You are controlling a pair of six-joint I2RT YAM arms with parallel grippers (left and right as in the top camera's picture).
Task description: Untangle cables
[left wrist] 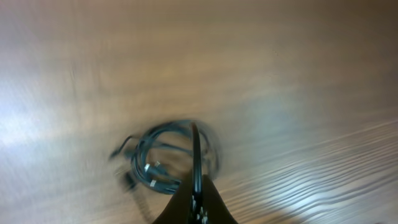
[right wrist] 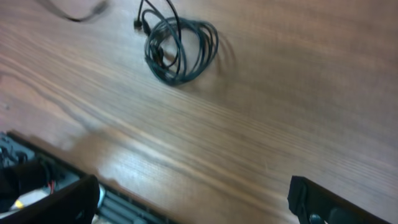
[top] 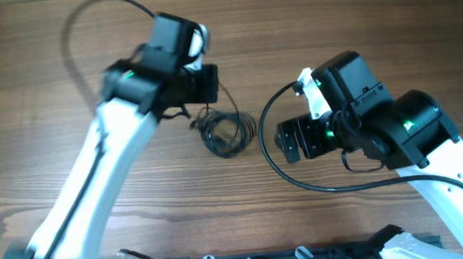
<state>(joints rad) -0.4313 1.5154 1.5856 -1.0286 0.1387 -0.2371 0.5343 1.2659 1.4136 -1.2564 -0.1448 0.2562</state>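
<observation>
Overhead, you see the cables (top: 227, 131) lying as one small dark coil on the wooden counter (top: 355, 20), between the two arms and nearer the left one. A thin strand runs up from the coil toward the left arm's black wrist housing, and a short plug end sticks out on the coil's left side.

Your left wrist view is blurred. There the left hand (left wrist: 195, 180) shows as a single dark wedge with its fingers pressed together, the narrow tip lying over the right part of the coil. You cannot tell from this blur whether a strand is caught between the fingers or whether the tip touches the coil at all. Small bright plug ends show inside the loops.

Your right wrist view shows the right hand (right wrist: 193, 202) spread wide, one finger (right wrist: 68, 199) at the lower left corner and the other at the lower right, with bare wood between them and nothing gripped. The coil sits well apart from it, near the top of that view, with a loose end and a plug curling up from its left side. A black rail (right wrist: 37, 162) crosses the lower left corner.
</observation>
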